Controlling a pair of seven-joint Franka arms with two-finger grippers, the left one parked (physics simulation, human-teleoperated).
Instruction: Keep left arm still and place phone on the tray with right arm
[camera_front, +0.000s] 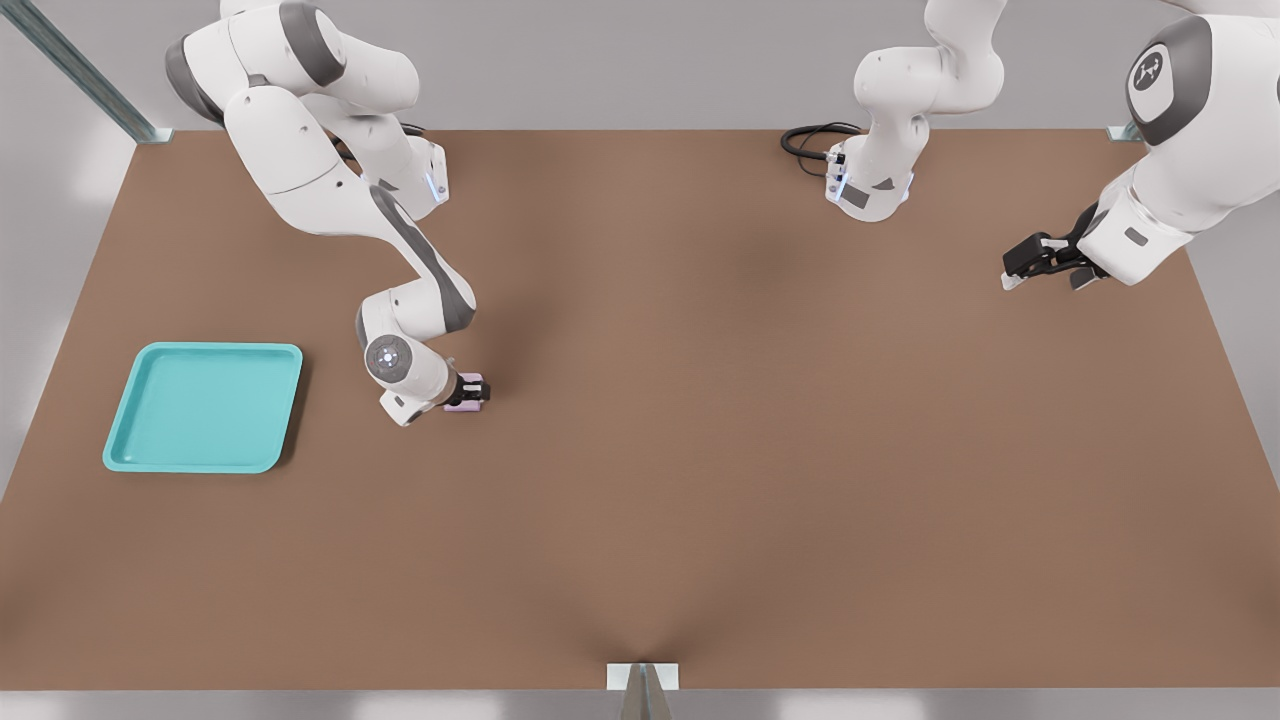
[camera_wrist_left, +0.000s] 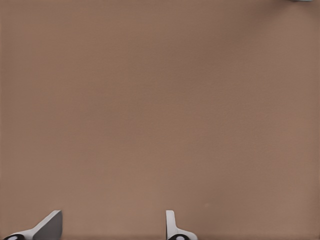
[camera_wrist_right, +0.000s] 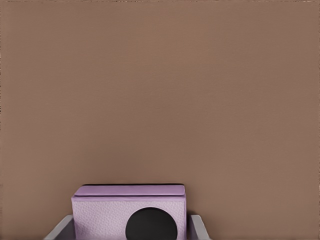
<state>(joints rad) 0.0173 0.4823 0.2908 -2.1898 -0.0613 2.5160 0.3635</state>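
The pale pink-lilac phone (camera_front: 464, 403) sits low at the brown table, left of centre in the front view. My right arm's gripper (camera_front: 472, 390) is down on it from the side. In the right wrist view the phone (camera_wrist_right: 107, 210) shows one black round lens, and a grey finger (camera_wrist_right: 199, 228) presses against each of its sides, so the gripper is shut on it. The turquoise tray (camera_front: 205, 408) lies flat with nothing in it, well off toward the front view's left of the gripper.
The brown table (camera_front: 700, 450) fills the scene. The parked arm's black gripper (camera_front: 1040, 262) hangs at the front view's far right. A metal post (camera_front: 642, 690) stands at the near edge and a black cable (camera_front: 805, 140) lies at the back.
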